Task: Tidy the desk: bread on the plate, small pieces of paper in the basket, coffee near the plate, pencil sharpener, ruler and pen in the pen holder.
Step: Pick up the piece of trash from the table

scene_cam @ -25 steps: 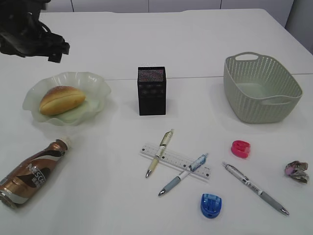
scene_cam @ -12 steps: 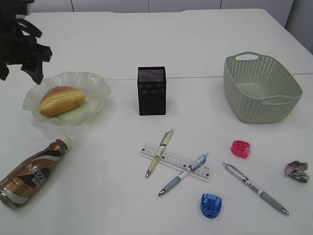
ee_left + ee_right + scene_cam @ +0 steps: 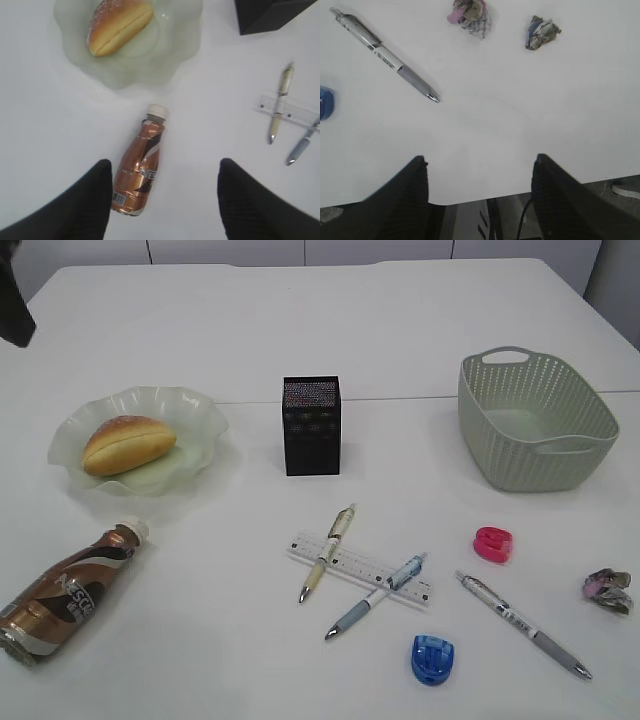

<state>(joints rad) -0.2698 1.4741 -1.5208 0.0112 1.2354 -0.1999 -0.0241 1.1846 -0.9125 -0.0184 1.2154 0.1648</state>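
Observation:
The bread (image 3: 128,444) lies on the pale green plate (image 3: 200,410), also in the left wrist view (image 3: 119,25). The coffee bottle (image 3: 68,590) lies on its side below the plate. My left gripper (image 3: 162,172) is open, high above the bottle (image 3: 142,165). A black pen holder (image 3: 311,426) stands mid-table. The ruler (image 3: 360,567), three pens (image 3: 328,552) (image 3: 375,596) (image 3: 522,625), a pink sharpener (image 3: 492,544) and a blue sharpener (image 3: 431,659) lie in front. A paper ball (image 3: 607,591) lies at right. My right gripper (image 3: 479,167) is open over the table's front edge, near two paper balls (image 3: 469,15) (image 3: 542,32).
A grey-green basket (image 3: 535,420) stands at the back right. The table's front edge (image 3: 470,200) runs just under my right gripper. A dark part of the left arm (image 3: 12,300) shows at the top left corner.
The left arm has drawn back up and to the left, almost out of the exterior view. Nothing on the table has moved.

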